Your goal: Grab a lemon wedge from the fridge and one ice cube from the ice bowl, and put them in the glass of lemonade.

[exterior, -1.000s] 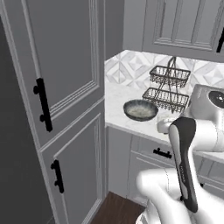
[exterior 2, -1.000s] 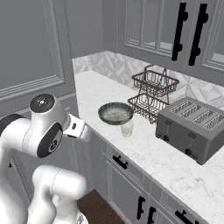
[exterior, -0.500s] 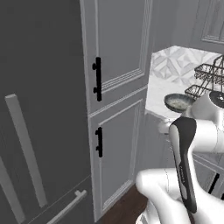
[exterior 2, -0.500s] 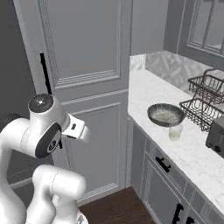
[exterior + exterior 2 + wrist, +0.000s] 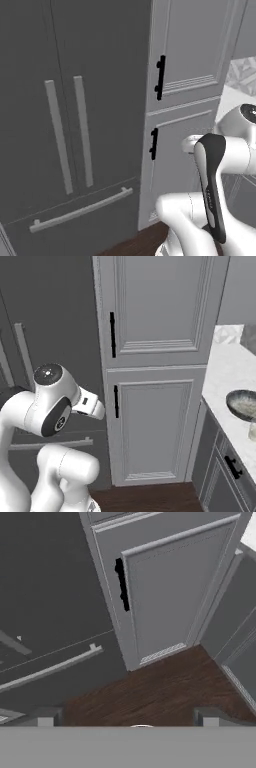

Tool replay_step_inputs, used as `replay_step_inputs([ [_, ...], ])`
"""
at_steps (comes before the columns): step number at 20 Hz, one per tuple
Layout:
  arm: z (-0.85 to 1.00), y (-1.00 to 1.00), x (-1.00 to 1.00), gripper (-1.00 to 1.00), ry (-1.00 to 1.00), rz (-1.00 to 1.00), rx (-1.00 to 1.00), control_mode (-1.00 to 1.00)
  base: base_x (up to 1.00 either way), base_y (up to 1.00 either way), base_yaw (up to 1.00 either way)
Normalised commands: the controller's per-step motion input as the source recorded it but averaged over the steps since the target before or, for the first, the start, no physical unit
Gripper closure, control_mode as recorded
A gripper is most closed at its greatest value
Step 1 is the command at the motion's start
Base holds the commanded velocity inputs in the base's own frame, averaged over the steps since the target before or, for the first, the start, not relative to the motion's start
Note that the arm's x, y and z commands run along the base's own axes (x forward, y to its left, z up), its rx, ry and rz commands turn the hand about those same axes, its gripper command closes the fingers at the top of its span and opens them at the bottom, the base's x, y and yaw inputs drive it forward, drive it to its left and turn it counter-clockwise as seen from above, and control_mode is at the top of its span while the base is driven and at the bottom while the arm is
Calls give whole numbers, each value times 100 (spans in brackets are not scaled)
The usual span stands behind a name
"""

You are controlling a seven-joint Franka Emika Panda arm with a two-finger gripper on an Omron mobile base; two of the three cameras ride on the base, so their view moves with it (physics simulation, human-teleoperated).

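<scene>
The fridge (image 5: pixel 60 100) stands at the left, tall and dark grey, both doors closed, with two pale vertical bar handles (image 5: pixel 58 135) and a drawer bar (image 5: pixel 80 210) below. Its dark front also shows as the fridge (image 5: pixel 50 316) and the fridge (image 5: pixel 45 587). The lemon wedge is hidden. At the far right, the ice bowl (image 5: pixel 241 404) sits on the white counter (image 5: pixel 225 366), with a small pale glass (image 5: pixel 252 431) beside it, cut by the picture's edge. My gripper (image 5: pixel 127 722) is open and holds nothing, facing down at the floor before the cabinet.
A tall panelled grey cabinet (image 5: pixel 190 50) with black handles (image 5: pixel 160 77) stands between fridge and counter; its lower door (image 5: pixel 170 597) faces the hand. Dark wooden floor (image 5: pixel 150 692) lies below. Lower drawers (image 5: pixel 227 466) sit under the counter.
The whole picture has shifted: the base has turned left, so the counter, baskets and bowl slid off to the right and the fridge came into view. The arm's pose looks unchanged.
</scene>
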Motion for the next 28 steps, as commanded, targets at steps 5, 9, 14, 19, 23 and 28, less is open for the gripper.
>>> replay_step_inputs([
  [5,0,0,0,-100,0,0,0,100,-52,37,52],
  [9,0,0,0,-100,0,0,0,100,-47,52,44],
  [14,0,0,0,-100,0,0,0,100,-37,49,39],
  [19,0,0,0,-100,0,0,0,100,-16,37,27],
  [23,0,0,0,-100,0,0,0,100,0,10,-4],
  [28,0,0,0,-100,0,0,0,100,0,1,-18],
])
